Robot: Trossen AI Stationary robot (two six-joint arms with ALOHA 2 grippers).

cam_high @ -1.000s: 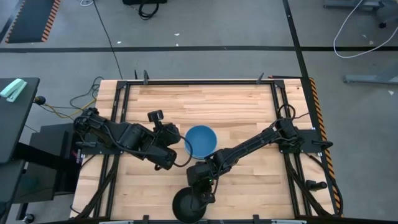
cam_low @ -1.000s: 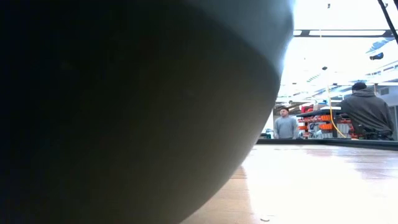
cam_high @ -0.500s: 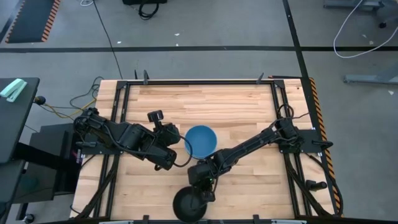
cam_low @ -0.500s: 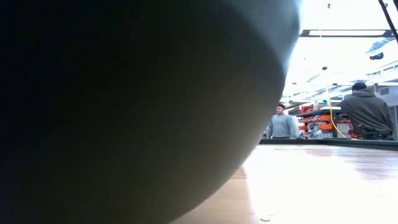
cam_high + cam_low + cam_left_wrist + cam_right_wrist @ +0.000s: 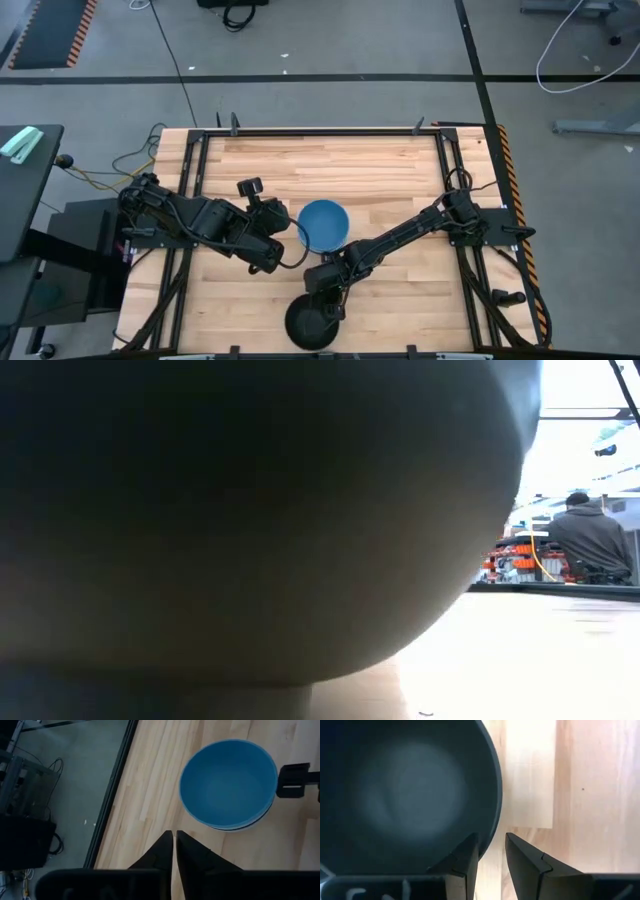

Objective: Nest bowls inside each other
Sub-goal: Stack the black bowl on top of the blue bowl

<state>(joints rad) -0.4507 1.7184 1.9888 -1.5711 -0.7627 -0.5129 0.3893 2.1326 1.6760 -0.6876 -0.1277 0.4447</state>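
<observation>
A blue bowl (image 5: 323, 226) stands on the wooden table near its middle; it also shows in the left wrist view (image 5: 227, 782). A black bowl (image 5: 310, 328) is at the table's near edge and fills most of the low view (image 5: 250, 510). My right gripper (image 5: 329, 307) is part open astride the black bowl's rim (image 5: 491, 845). My left gripper (image 5: 286, 240) is shut and empty, just left of the blue bowl, its fingertips (image 5: 174, 834) a short way from it. No white or mint green bowl shows. My right gripper straddles the black bowl's rim (image 5: 496, 815) on the side toward the table's far edge. One finger (image 5: 470, 851) is inside the bowl and the other (image 5: 520, 851) is outside. The fingers come from above, slanting down. The bowl stays upright, mouth up.
The black bowl is close to the table's near edge and the low camera. Dark frame rails (image 5: 452, 190) run along the table's sides. Bare wood lies at the far side (image 5: 330, 160) and the near right (image 5: 410, 300). A person (image 5: 592, 535) sits beyond the table.
My right gripper has moved a little toward the table's right and far edges with the black bowl. The bowl has shifted the same way and now covers more of the low view. The left arm has kept still.
</observation>
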